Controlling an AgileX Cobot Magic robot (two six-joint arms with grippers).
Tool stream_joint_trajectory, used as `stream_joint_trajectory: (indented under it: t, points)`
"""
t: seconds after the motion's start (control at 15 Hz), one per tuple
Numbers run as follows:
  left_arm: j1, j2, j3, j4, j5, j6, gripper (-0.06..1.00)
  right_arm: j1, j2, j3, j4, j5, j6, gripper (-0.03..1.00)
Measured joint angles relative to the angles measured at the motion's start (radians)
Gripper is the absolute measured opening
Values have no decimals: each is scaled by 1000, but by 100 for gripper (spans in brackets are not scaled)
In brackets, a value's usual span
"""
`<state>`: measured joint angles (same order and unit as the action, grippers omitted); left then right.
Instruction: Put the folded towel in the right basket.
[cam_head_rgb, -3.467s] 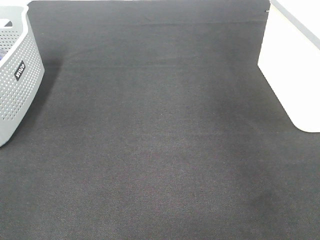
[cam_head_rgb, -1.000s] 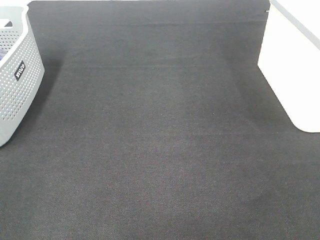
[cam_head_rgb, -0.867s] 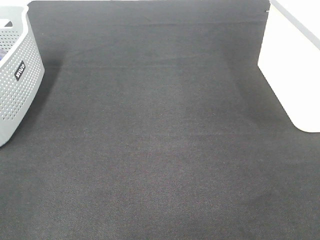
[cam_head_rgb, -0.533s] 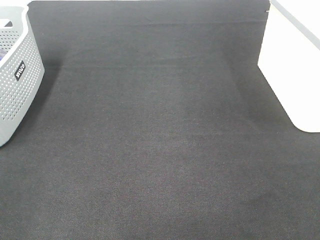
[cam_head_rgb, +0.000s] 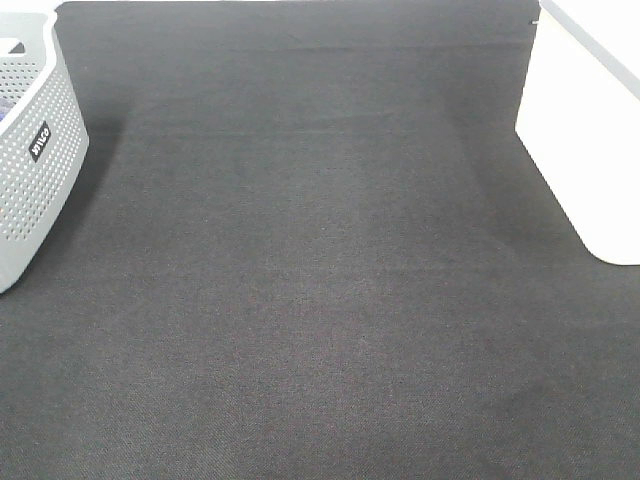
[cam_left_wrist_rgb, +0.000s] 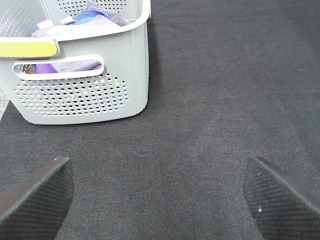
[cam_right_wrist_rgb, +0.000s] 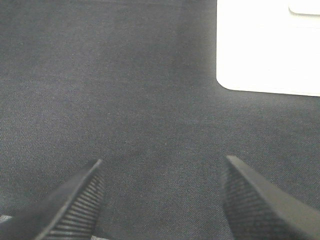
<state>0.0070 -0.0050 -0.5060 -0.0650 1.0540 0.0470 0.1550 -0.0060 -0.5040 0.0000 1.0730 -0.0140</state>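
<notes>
Only a dark mat (cam_head_rgb: 320, 280) lay between the two baskets. At the far left stood the grey perforated basket (cam_head_rgb: 35, 170), with purple and blue cloths (cam_left_wrist_rgb: 82, 15) inside; whether one was the folded towel could not be told. At the far right stood the white basket (cam_head_rgb: 585, 130). The left gripper (cam_left_wrist_rgb: 160, 195) and the right gripper (cam_right_wrist_rgb: 162, 200) both hung spread wide above the mat, holding nothing.

High view looks down on mat (cam_head_rgb: 320, 280); wrist views low, sharing it.
</notes>
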Motion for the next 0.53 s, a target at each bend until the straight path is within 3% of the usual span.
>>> stream_joint_trajectory:
  t: [0.13, 0.33, 0.53]
  points:
    - [0, 0, 0, 0, 0, 0, 87, -24, 0, 0, 0, 0, 0, 63]
    - [0, 0, 0, 0, 0, 0, 87, -132, 0, 0, 0, -1, 0, 63]
    - [0, 0, 0, 0, 0, 0, 87, -150, 0, 0, 0, -1, 0, 63]
